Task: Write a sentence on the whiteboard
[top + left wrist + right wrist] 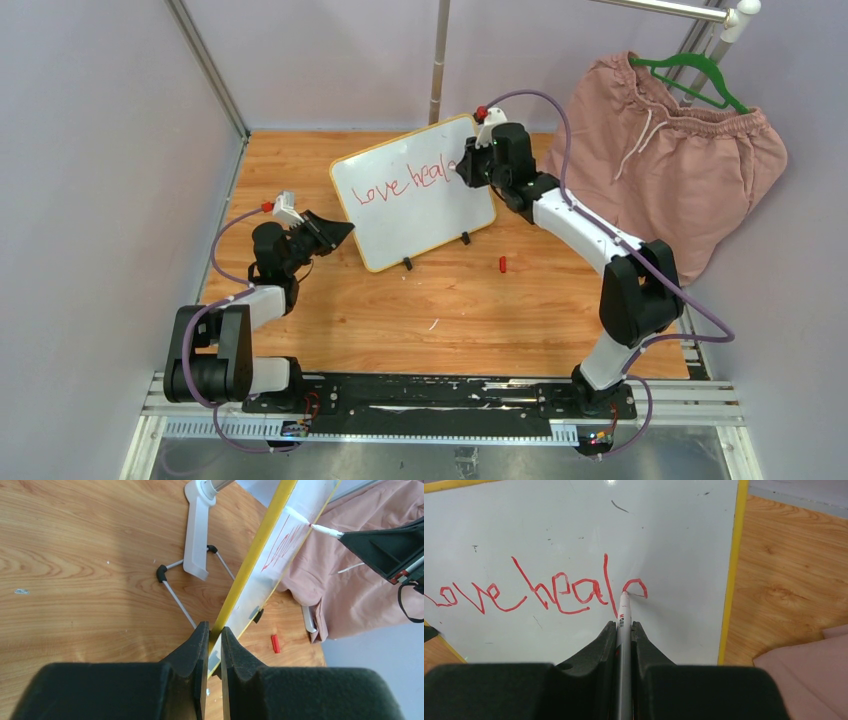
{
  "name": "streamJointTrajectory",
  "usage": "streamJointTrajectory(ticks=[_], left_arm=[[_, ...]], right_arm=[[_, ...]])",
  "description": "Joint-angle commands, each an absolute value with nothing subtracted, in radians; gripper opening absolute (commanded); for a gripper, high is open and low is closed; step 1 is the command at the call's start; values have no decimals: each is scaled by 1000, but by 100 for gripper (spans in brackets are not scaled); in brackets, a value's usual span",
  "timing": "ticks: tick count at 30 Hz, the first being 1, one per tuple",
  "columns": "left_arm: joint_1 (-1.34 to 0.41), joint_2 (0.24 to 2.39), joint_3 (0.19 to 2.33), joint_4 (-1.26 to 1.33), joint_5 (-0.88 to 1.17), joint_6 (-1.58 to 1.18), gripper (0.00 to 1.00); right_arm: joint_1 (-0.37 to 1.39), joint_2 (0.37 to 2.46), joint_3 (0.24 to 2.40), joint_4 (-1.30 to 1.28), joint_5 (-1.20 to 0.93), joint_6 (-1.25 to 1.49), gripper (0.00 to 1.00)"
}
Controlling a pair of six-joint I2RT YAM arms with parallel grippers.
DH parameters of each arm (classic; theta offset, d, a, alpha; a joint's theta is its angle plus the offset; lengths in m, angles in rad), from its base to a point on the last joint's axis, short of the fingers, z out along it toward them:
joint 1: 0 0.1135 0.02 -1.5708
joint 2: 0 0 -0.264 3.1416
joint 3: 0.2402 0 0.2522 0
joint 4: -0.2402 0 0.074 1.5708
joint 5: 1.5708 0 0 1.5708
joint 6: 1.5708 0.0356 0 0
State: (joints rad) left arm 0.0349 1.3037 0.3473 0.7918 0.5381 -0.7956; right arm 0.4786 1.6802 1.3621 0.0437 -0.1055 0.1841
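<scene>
Whiteboard (413, 192) standing on the wooden table (440, 310), left gripper (215, 636) pinching its yellow side edge; right gripper (624, 630) clamped on a marker (623, 611), tip touching the board at the end of the red sentence (539, 592), "love heal" plus a small loop

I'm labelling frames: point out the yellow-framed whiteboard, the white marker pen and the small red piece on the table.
Yellow-framed whiteboard (425, 225): top view, bare white face.
White marker pen (623, 619): right wrist view, barrel.
Small red piece (503, 264): top view, its middle.

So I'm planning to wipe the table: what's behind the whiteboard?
Behind the whiteboard stand thin wire legs and the white foot of a metal pole, seen from the left wrist. From above, the board covers both.
</scene>
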Motion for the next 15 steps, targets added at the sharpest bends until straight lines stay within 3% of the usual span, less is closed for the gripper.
streamJointTrajectory(ticks=[1,15], left_arm=[[38,1286,345,784,520,-785,0],[36,1287,344,784,520,-786,0]], right_arm=[[495,1678,1325,55,-108,188,0],[453,1633,1291,53,-59,192,0]])
